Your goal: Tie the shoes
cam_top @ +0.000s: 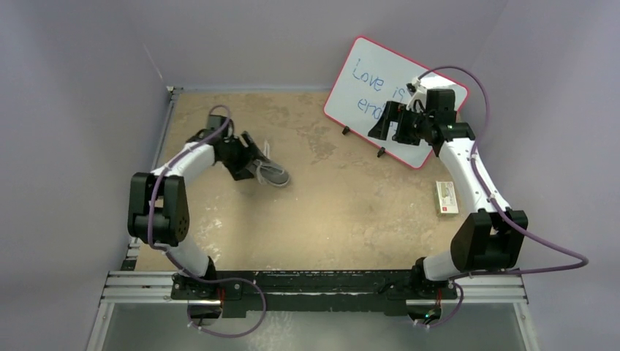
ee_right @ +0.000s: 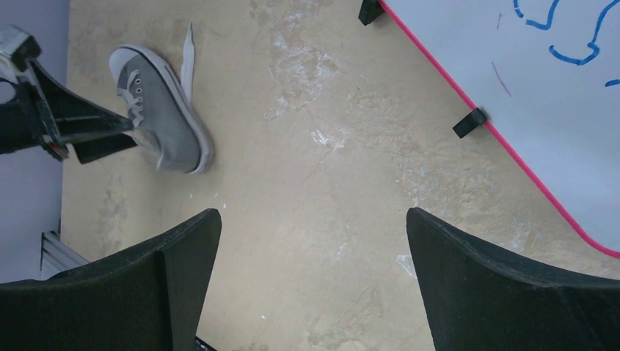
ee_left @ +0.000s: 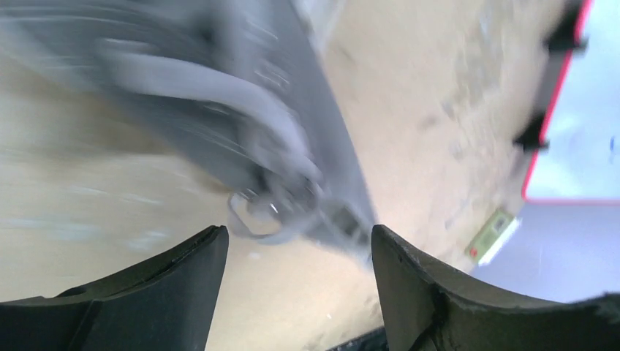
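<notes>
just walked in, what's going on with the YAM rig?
Shoe-tying run. The left arm is down at the grey shoe on the left of the table, jaws open and aimed at the lacing. Its wrist view is blurred, so I cannot tell whether they touch it. One lace lies loose on the table, and no bow is tied. The right arm is raised by the whiteboard, jaws open and empty, well away from the shoe.
</notes>
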Available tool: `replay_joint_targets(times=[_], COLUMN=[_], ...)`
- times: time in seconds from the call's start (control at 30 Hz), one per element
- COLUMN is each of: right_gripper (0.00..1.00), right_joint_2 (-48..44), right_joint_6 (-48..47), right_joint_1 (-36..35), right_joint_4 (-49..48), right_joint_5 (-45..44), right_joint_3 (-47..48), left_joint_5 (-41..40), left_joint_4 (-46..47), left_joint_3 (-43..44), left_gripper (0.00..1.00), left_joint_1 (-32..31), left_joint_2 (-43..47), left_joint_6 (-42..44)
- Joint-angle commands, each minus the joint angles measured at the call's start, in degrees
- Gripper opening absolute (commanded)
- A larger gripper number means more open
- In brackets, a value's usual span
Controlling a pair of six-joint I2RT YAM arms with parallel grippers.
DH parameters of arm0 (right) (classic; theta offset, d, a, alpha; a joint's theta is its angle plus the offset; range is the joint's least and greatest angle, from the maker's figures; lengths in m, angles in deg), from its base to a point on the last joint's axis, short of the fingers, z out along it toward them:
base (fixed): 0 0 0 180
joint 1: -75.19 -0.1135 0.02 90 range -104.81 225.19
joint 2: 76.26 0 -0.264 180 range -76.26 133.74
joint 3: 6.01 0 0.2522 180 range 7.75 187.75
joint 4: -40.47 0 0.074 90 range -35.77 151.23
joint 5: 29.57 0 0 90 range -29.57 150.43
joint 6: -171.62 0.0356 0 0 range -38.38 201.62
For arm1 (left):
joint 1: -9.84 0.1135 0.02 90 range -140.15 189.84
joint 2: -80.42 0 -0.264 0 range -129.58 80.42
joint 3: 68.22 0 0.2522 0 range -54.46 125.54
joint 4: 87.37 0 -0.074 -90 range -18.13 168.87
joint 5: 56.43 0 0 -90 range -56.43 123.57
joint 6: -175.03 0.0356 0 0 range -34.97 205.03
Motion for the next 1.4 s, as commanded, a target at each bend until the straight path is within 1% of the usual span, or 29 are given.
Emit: replay_joint_targets(times=[0.0,0.07,0.1,0.2,0.3,0.37,0.43,0.5,0.57,0.63,0.67,0.73,0.83,0.87,0.97,1.0,1.07,1.13,1.2,1.3,1.37], right_gripper=[0.99,0.99,0.99,0.99,0.98,0.97,0.97,0.98,0.99,0.99,0.98,0.95,0.90,0.89,0.80,0.79,0.79,0.78,0.77,0.69,0.64], right_joint_2=[-1.41,-0.28,1.07,5.04,10.09,13.61,17.13,20.03,22.63,25.55,27.50,31.70,35.77,36.97,39.92,41.03,43.53,46.84,49.01,51.39,52.55], right_joint_6=[-0.41,-2.75,-4.20,-8.29,-9.97,-11.02,-12.90,-16.03,-20.43,-21.34,-22.32,-24.11,-25.10,-25.11,-25.03,-25.27,-27.02,-28.80,-28.76,-26.55,-26.68], right_joint_1=[-2.24,-5.69,-7.79,-14.26,-17.61,-18.77,-19.84,-20.79,-21.53,-21.69,-21.87,-22.59,-24.48,-25.02,-26.16,-26.48,-27.05,-27.84,-28.18,-28.40,-28.69], right_joint_4=[-1.64,-0.44,0.58,1.05,-0.31,-1.53,-3.27,-7.63,-11.84,-16.65,-17.25,-18.13,-20.75,-21.81,-26.06,-27.07,-26.05,-23.17,-22.74,-23.62,-22.81], right_joint_5=[4.46,4.30,3.49,-0.24,-2.85,-1.30,0.86,4.23,4.90,5.55,5.84,6.85,8.43,9.39,13.12,13.72,14.08,12.71,11.50,10.53,8.80], right_joint_3=[-1.94,-1.44,-0.76,1.74,6.19,9.57,12.90,14.30,15.57,17.38,19.66,23.89,27.18,27.62,28.28,28.85,31.15,34.11,35.95,37.63,38.59], left_joint_5=[1.18,-5.55,-7.22,-8.56,-12.42,-11.98,-9.57,-8.62,-9.13,-8.97,-9.43,-10.29,-11.63,-11.78,-11.92,-11.89,-12.91,-14.23,-15.16,-14.90,-14.99], left_joint_4=[10.96,5.22,2.94,-2.38,-6.19,-4.65,-1.97,-0.74,-0.14,0.69,0.30,-1.89,-4.30,-4.59,-5.61,-6.25,-7.83,-8.94,-9.62,-9.43,-9.42], left_joint_3=[-4.68,-2.86,-1.63,1.60,3.43,2.39,1.01,0.74,0.92,0.69,0.81,1.55,1.53,1.37,1.71,2.35,3.55,5.02,6.16,6.54,6.43], left_gripper=[0.71,0.74,0.75,0.75,0.76,0.78,0.78,0.77,0.77,0.77,0.77,0.76,0.76,0.75,0.75,0.75,0.75,0.75,0.75,0.75,0.75], left_joint_1=[-13.05,-13.12,-12.19,-10.18,-9.05,-7.11,-4.65,-3.00,-2.73,-2.75,-2.75,-2.78,-3.06,-3.23,-3.36,-3.46,-3.56,-3.65,-3.91,-4.33,-4.38], left_joint_2=[5.75,8.88,9.77,10.37,11.43,12.51,12.40,11.48,10.85,10.77,10.61,9.71,8.18,7.91,6.85,6.15,5.49,5.09,4.78,4.58,4.72], left_joint_6=[-10.42,-6.55,-4.24,1.92,6.31,5.57,2.64,-0.67,-3.45,-5.42,-5.82,-4.75,-3.41,-3.23,-2.58,-1.95,-0.68,0.89,1.89,2.45,2.53])
